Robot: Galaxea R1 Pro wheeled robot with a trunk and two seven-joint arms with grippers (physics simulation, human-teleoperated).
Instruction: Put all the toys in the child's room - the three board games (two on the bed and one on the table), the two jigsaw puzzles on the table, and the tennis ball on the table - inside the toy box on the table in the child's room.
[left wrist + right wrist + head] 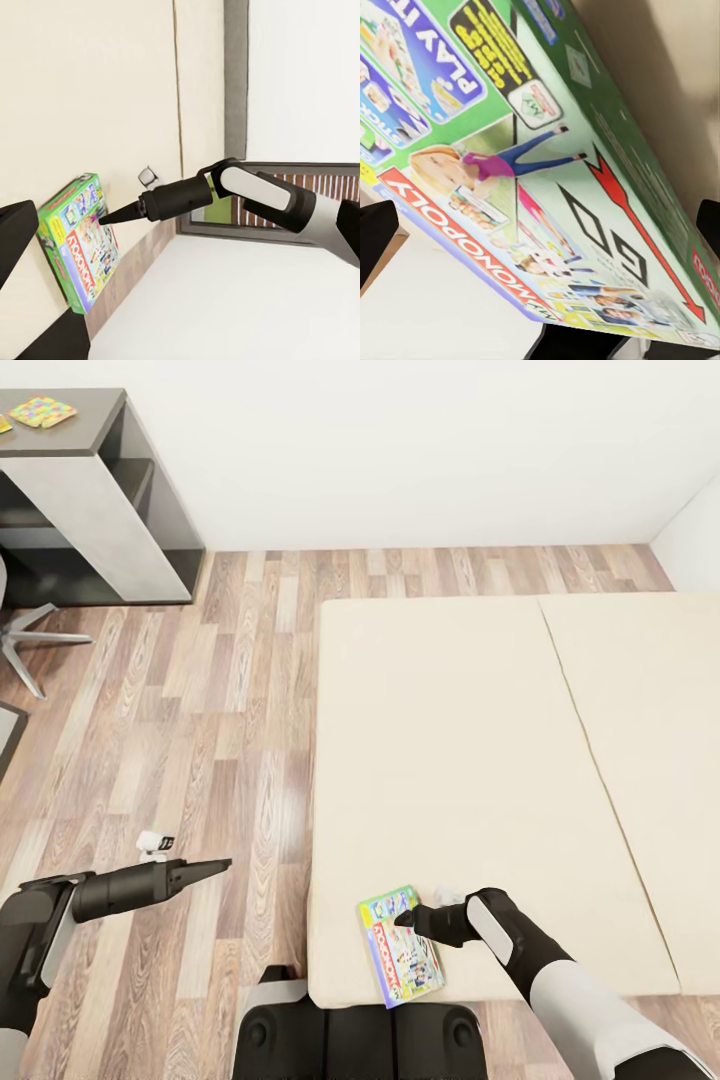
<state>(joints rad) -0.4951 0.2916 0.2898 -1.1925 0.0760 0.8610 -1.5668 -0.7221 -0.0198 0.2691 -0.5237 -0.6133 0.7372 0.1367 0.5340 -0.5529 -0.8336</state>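
Beige bed point(480, 760) fills the foreground; Monopoly box point(402, 945) lies at its near edge, six o'clock. Right gripper point(404, 920) hovers just over it, jaws parted, empty. Stiff, light, probably slick; pinch an overhanging edge. Left gripper point(222, 867), eight o'clock: spread unclear.

Just beside the black fingers of the right hand point(404, 920), the Monopoly board game point(402, 945) shows a bright green box with a red banner lettered in white, a blue and yellow panel, and a cartoon figure in pink top and blue trousers; it lies on the plain beige mattress of the bed point(480, 760). The left hand point(215, 867) is black on a black and white arm, above a wood-plank floor point(220, 700) streaked brown, tan and grey. Far beyond that hand, a jigsaw puzzle point(42, 411) of yellow, pink, green and blue pieces sits on the dark grey tabletop point(85, 430), against white walls point(420, 450).
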